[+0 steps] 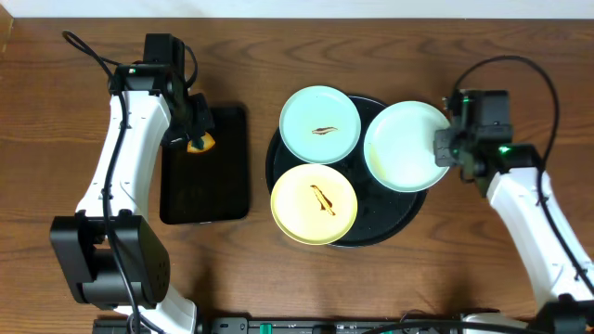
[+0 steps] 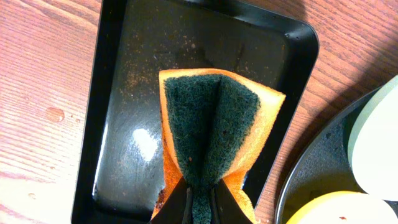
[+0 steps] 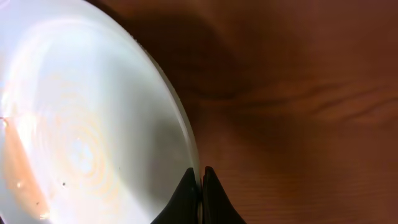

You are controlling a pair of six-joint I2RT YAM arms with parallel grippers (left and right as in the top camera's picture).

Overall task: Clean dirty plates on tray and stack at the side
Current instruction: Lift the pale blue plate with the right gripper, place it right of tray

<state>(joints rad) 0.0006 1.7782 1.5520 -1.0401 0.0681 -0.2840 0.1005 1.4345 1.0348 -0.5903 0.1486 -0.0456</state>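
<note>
A: What worried you most, starting close in at the right gripper [image 3: 200, 186]?

B: Its fingers were pressed together on the thin rim of the held mint plate [image 3: 81, 124], catching only the very edge. I judged that so shallow a bite could let the plate pivot or slip. It might then drop against the table [image 3: 298, 93] or knock its neighbours.

A: And the other arm?

B: The left gripper [image 2: 199, 198] was clamped on the folded sponge [image 2: 208, 124], green scrub face showing, above the rectangular tray [image 2: 102, 106]. Folded like that, it might wipe along a crease and miss part of a smear.

A: Where did the held plate lie?

B: At the right side of the round tray [image 1: 376, 223], with its outer edge overhanging the tray's rim toward the right gripper. I couldn't tell whether it was lifted or resting. The wrist view showed a faint orange film on it.

A: And farther off?

B: On the same tray sat the second mint plate [image 1: 320, 123] at the back and the yellow plate [image 1: 314, 202] at the front. Each had a brown smear at centre and lay apart from both grippers. Nothing was stacked at the side yet.
</note>
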